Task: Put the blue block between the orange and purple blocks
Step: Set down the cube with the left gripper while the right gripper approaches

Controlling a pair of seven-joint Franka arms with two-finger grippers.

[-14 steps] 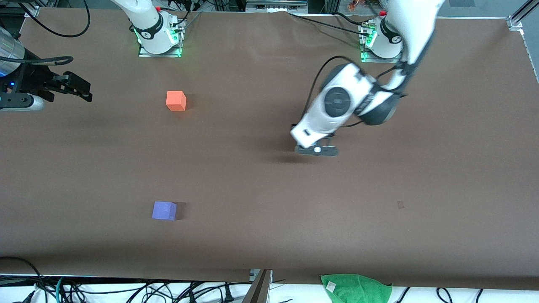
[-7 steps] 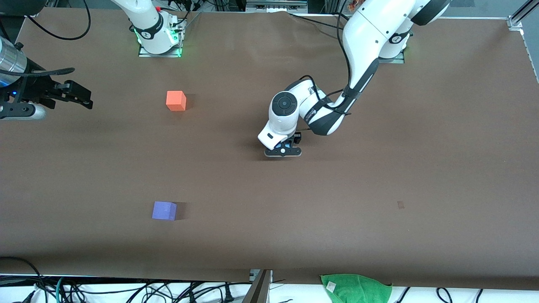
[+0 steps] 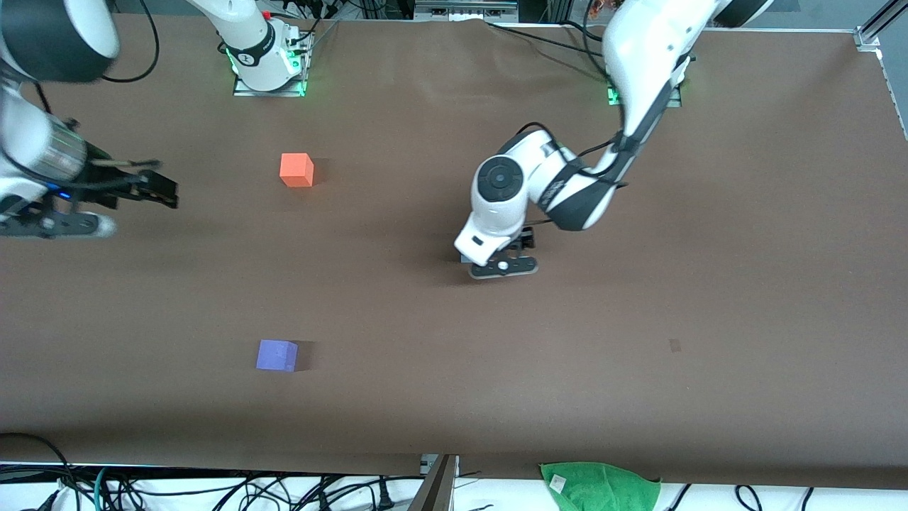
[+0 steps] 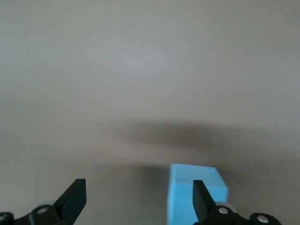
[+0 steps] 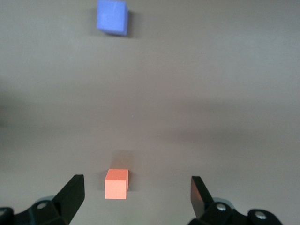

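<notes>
The blue block [image 4: 197, 193] is a light sky-blue cube on the table in the left wrist view, close beside one finger of my open left gripper [image 4: 138, 190] and only partly between the fingers. In the front view the left hand [image 3: 502, 267] covers it, low over the table's middle. The orange block [image 3: 296, 170] sits toward the right arm's end, with the purple block [image 3: 277, 355] nearer the front camera. My right gripper [image 3: 162, 191] is open and empty in the air, and its wrist view shows the orange block [image 5: 116, 183] and the purple block [image 5: 112, 17].
A green cloth [image 3: 600, 486] hangs at the table's front edge, with cables beside it. A small dark mark [image 3: 674, 345] lies on the brown table toward the left arm's end.
The left hand swung toward the right arm's end, then came back a little and nearer the front camera. The right gripper shifted slightly toward the orange block.
</notes>
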